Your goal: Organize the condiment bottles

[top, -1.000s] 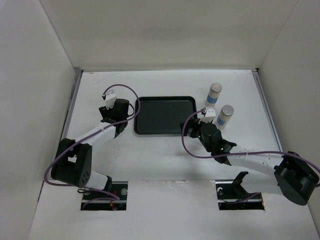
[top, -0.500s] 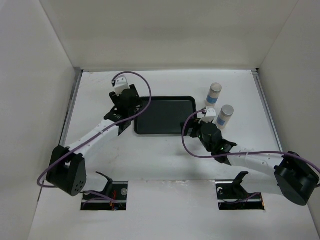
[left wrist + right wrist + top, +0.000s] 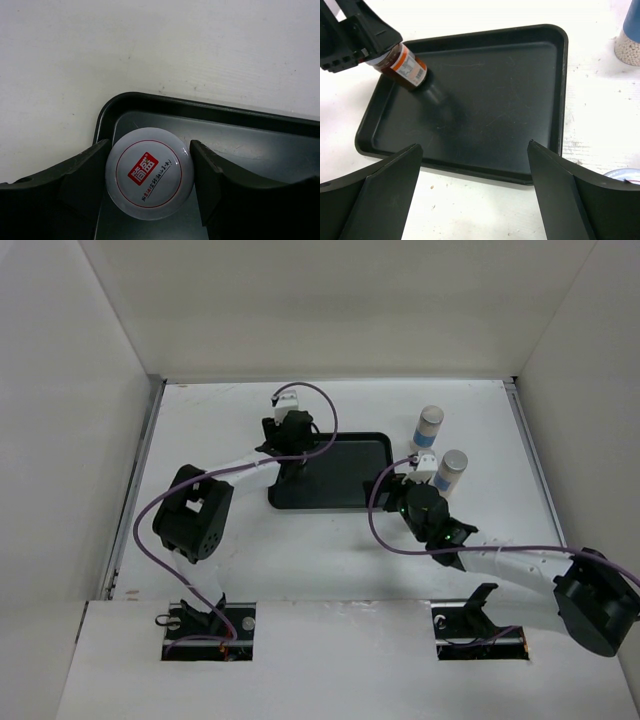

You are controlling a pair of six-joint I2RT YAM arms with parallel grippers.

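Note:
My left gripper (image 3: 290, 440) is shut on a dark-brown bottle with a red-marked white lid (image 3: 149, 172). It holds the bottle upright in the far-left corner of the black tray (image 3: 335, 485). The right wrist view shows this bottle (image 3: 406, 68) under the left gripper (image 3: 355, 30), at or just above the tray floor (image 3: 495, 100). My right gripper (image 3: 405, 495) is open and empty by the tray's near-right edge (image 3: 474, 145). Two pale bottles with blue bands (image 3: 428, 427) (image 3: 452, 472) stand right of the tray. The edge of another red-marked white lid (image 3: 622, 175) shows beside my right finger.
White walls enclose the table on the left, far and right sides. The tray rim (image 3: 200, 102) lies just beyond the held bottle. A pale bottle's blue label and white grains (image 3: 631, 35) show right of the tray.
My left arm has carried the brown bottle from left of the tray rightward and farther, to the tray's far-left corner. The right arm has hardly moved.

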